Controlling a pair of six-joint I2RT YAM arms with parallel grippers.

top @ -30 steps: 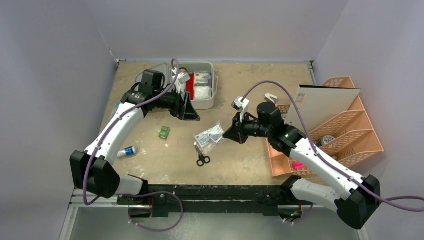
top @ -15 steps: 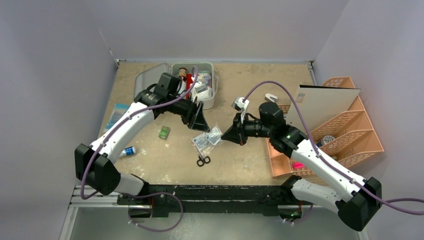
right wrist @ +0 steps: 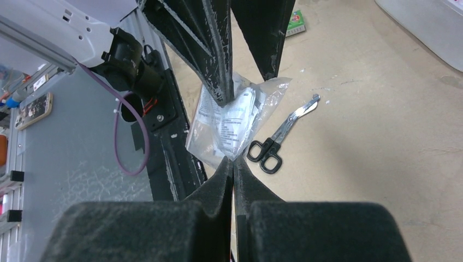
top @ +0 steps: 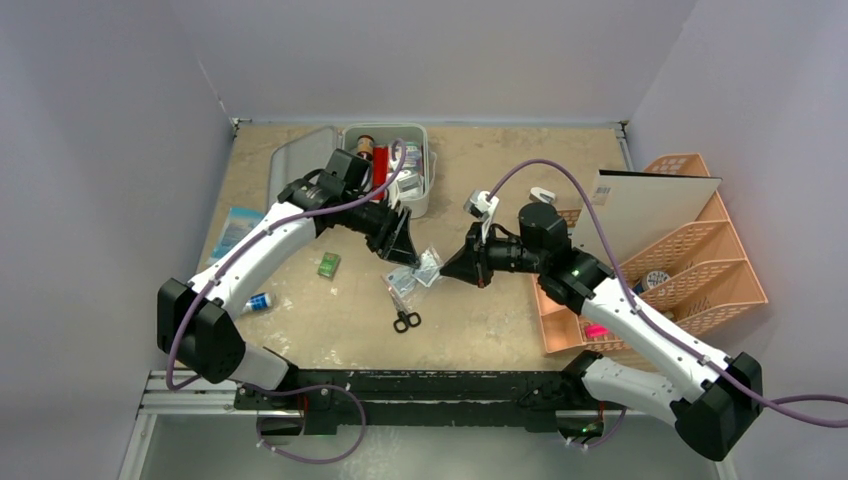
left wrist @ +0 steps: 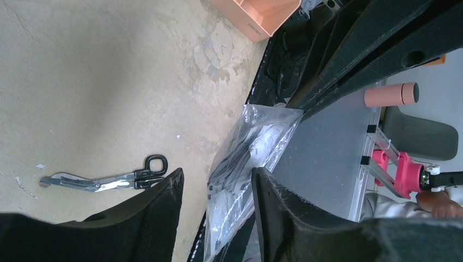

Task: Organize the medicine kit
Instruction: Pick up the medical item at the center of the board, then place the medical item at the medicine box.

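Bag (right wrist: pixel 232 123) pinched in right jaws; left jaws astride.

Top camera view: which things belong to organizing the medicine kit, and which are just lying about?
Job: medicine kit, clear packet pinched by right gripper, left gripper around it; probably scissors, green box, blue tube.
Lying about: orange organizer, white board.

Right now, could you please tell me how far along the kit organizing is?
Done: the medicine kit is open with items inside. In hand: the right gripper pinches a clear bag, the left gripper open around it. Left: scissors, green box and blue tube lie outside.
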